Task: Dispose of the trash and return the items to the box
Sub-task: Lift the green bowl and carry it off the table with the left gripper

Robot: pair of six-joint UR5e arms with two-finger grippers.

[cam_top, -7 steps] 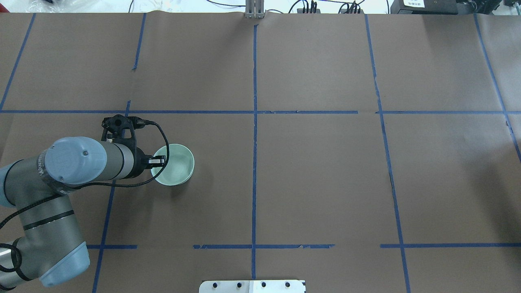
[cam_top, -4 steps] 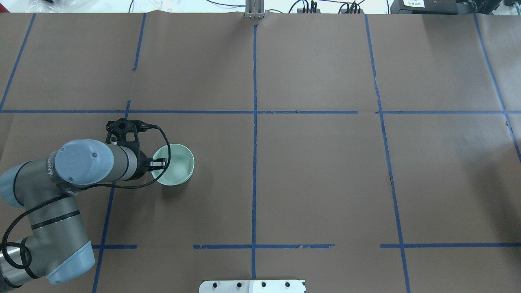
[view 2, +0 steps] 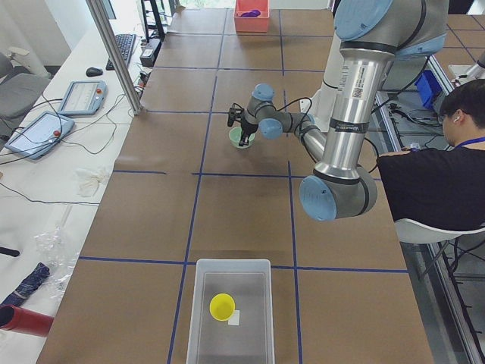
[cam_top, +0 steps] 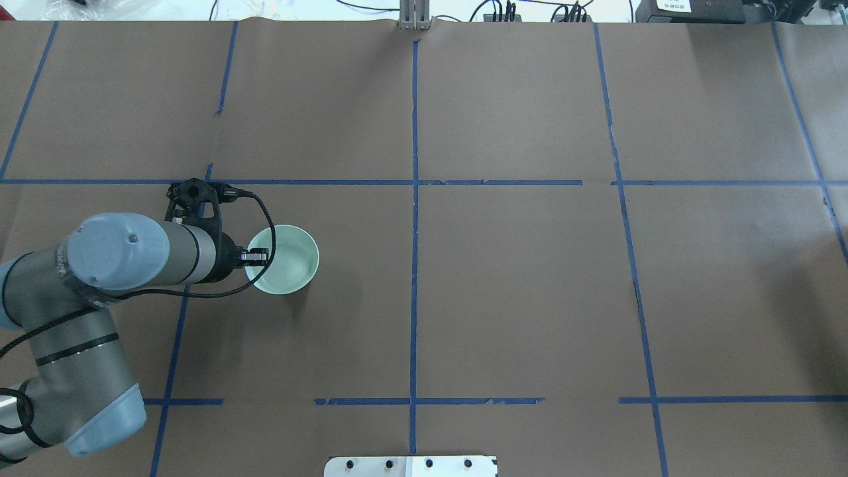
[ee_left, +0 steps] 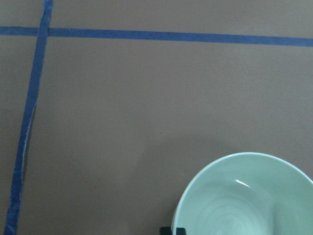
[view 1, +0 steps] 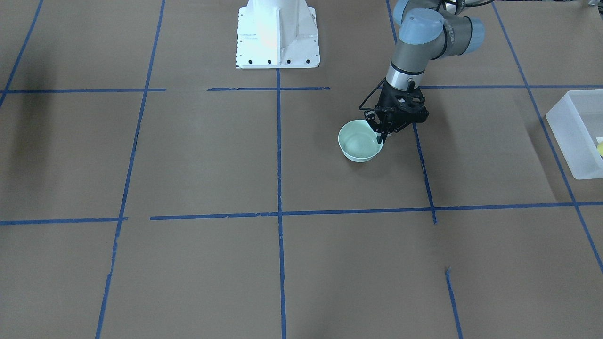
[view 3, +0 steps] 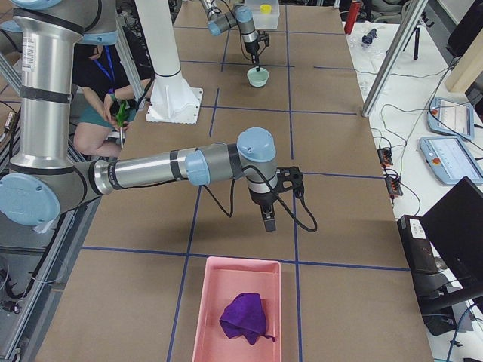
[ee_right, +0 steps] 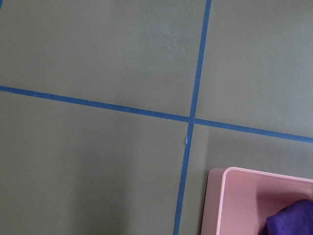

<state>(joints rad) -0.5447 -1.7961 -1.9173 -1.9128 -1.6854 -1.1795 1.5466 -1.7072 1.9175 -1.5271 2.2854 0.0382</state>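
Observation:
A pale green bowl [cam_top: 286, 260] sits left of the table's middle; it also shows in the front view [view 1: 359, 141] and the left wrist view [ee_left: 247, 196]. My left gripper [cam_top: 258, 256] is shut on the bowl's left rim, one finger inside and one outside, as the front view [view 1: 380, 136] shows. The frosted-white box [view 2: 231, 315] stands at the table's left end with the yellow cup [view 2: 222, 306] inside it. My right gripper [view 3: 269, 220] hangs above bare table near a pink tray; I cannot tell if it is open or shut.
The pink tray [view 3: 234, 309] at the table's right end holds a crumpled purple cloth [view 3: 245, 318]; its corner shows in the right wrist view [ee_right: 259, 196]. The box's edge [view 1: 572, 134] shows at the right of the front view. A seated person [view 2: 432, 182] is beside the table.
The bowl and my left gripper have shifted a little toward the table's far side, and the bowl looks slightly larger. The left arm's elbow has swung left.

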